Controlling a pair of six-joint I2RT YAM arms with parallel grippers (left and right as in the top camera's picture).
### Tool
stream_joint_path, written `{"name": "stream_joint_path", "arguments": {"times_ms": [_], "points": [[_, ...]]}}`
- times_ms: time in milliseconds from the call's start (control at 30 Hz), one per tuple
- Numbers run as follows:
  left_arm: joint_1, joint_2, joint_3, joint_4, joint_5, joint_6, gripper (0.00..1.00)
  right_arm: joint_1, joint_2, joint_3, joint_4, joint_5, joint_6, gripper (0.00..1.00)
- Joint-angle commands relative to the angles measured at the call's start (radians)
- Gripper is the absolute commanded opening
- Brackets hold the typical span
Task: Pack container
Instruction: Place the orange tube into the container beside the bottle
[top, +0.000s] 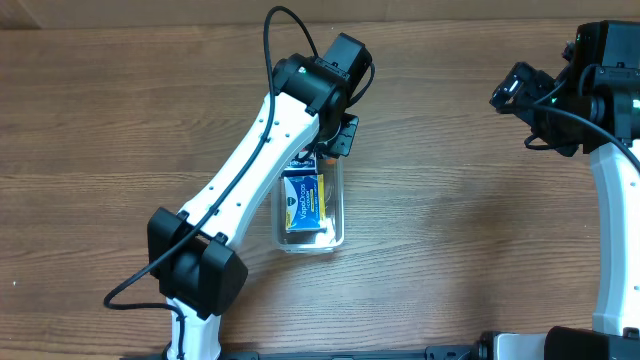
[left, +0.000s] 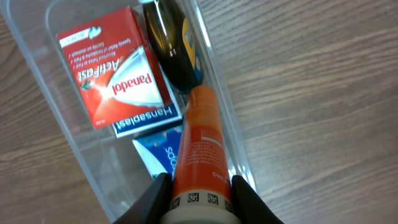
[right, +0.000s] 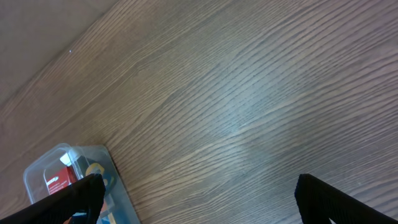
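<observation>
Container (top: 341, 215) sits mid-counter (top: 480, 200); left gripper (left: 198, 194) is clamped on an orange tube (left: 200, 143), tip down inside along one long wall, beside the red box (left: 118, 68) and nearly at the dark bottle (left: 171, 46). Prob best to lay it flat along that wall w/o shoving the boxes, then release. Right gripper (right: 199, 199) is spread wide, empty, well apart.

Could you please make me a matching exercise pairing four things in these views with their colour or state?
Column A
1. tube
2. Panadol box
3. bottle
4. right gripper

Column B
a. open, above the table
b. dark, inside the container
c. orange, clamped by the left gripper
d. red, inside the container

Pairs: 1-c, 2-d, 3-b, 4-a
</observation>
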Motion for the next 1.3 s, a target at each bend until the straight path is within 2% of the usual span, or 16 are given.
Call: {"name": "stream_joint_path", "arguments": {"times_ms": [0, 167, 433, 567, 767, 833, 867, 1033, 1100, 1233, 1267], "points": [[-0.002, 0.035, 0.002, 0.04, -0.013, -0.013, 0.26, 0.002, 0.0, 0.003, 0.005, -0.002, -0.003, 1.0], [-0.002, 0.093, 0.001, 0.048, -0.029, -0.012, 0.33, 0.002, 0.0, 0.003, 0.005, -0.002, -0.003, 1.0], [-0.002, 0.196, 0.001, 0.049, -0.023, -0.013, 0.29, 0.002, 0.0, 0.003, 0.005, -0.002, -0.003, 1.0], [-0.001, 0.177, 0.006, 0.085, -0.057, -0.014, 0.38, 0.002, 0.0, 0.003, 0.005, -0.002, -0.003, 1.0], [0.0, 0.128, 0.058, 0.051, -0.027, -0.014, 0.63, 0.002, 0.0, 0.003, 0.005, -0.002, -0.003, 1.0], [0.0, 0.102, 0.084, 0.02, -0.009, -0.013, 0.98, 0.002, 0.0, 0.003, 0.005, -0.002, -0.003, 1.0], [0.003, 0.08, 0.106, -0.004, -0.004, -0.013, 1.0, 0.002, 0.0, 0.003, 0.005, -0.002, -0.003, 1.0], [0.042, -0.025, 0.215, -0.135, -0.016, -0.013, 1.0, 0.002, 0.0, 0.003, 0.005, -0.002, -0.003, 1.0], [0.095, -0.115, 0.247, -0.22, -0.067, -0.013, 1.0, 0.002, 0.0, 0.003, 0.005, -0.002, -0.003, 1.0], [0.163, -0.257, 0.247, -0.348, -0.171, -0.012, 1.0, 0.002, 0.0, 0.003, 0.005, -0.002, -0.003, 1.0], [0.177, -0.325, 0.222, -0.348, -0.156, 0.021, 1.0, 0.002, 0.0, 0.003, 0.005, -0.002, -0.003, 1.0]]}}
